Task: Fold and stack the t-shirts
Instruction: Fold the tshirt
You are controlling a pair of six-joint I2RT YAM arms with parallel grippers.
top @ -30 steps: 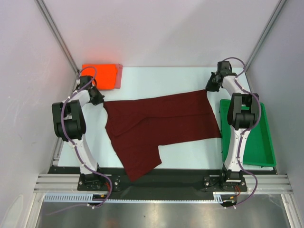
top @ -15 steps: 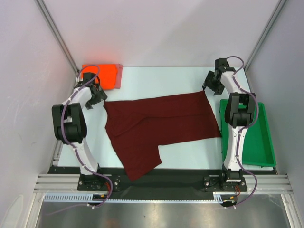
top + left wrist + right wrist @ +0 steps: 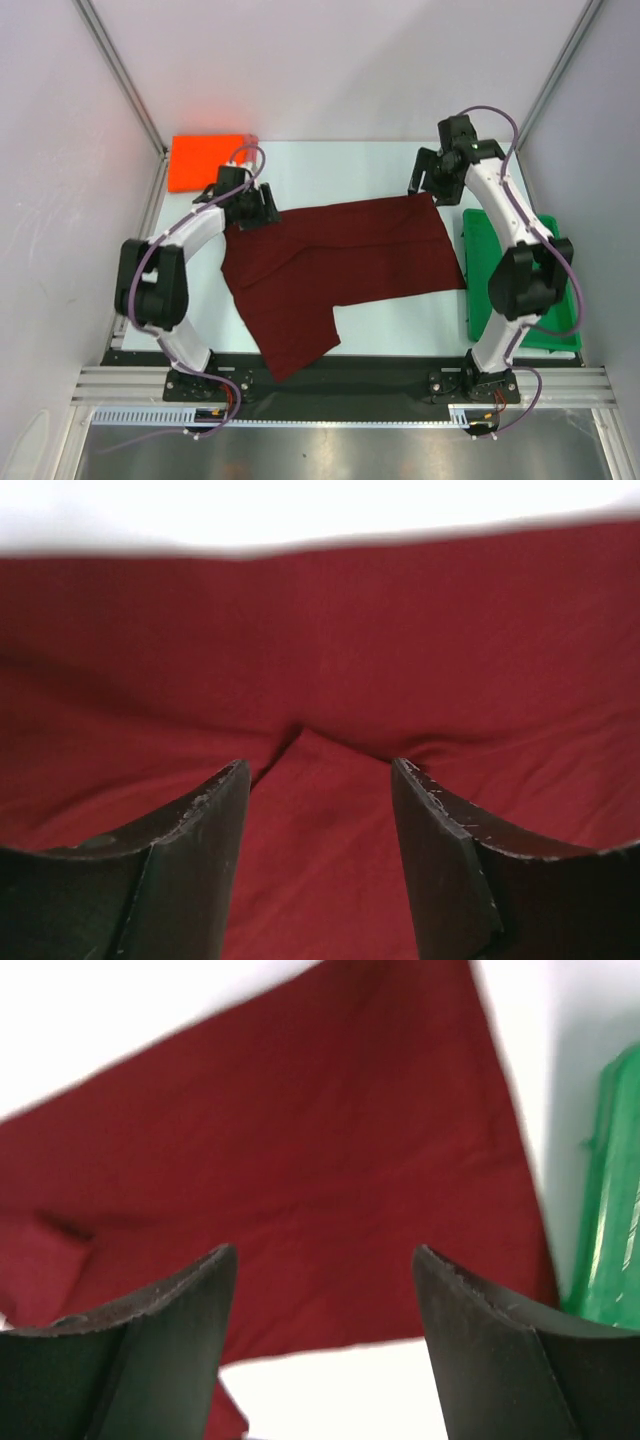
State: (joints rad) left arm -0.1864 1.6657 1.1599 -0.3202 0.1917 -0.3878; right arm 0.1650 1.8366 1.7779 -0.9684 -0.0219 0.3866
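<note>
Over the far edge of the maroon t-shirt (image 3: 340,260) lying flat on the counter (image 3: 340,165), my left end effector (image 3: 320,810) and right end effector (image 3: 325,1300) both hang spread wide and empty, probably lined up to pinch that edge for a fold.

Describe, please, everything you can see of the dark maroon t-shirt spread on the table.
The dark maroon cloth t-shirt lies partly folded and mostly flat on the pale table, its hem end toward the green plastic tray and one sleeve reaching the table's near edge. Soft creases cross it. The left pincer hovers open over its far left edge, and the right pincer open over its far right corner; neither grips cloth.
</note>
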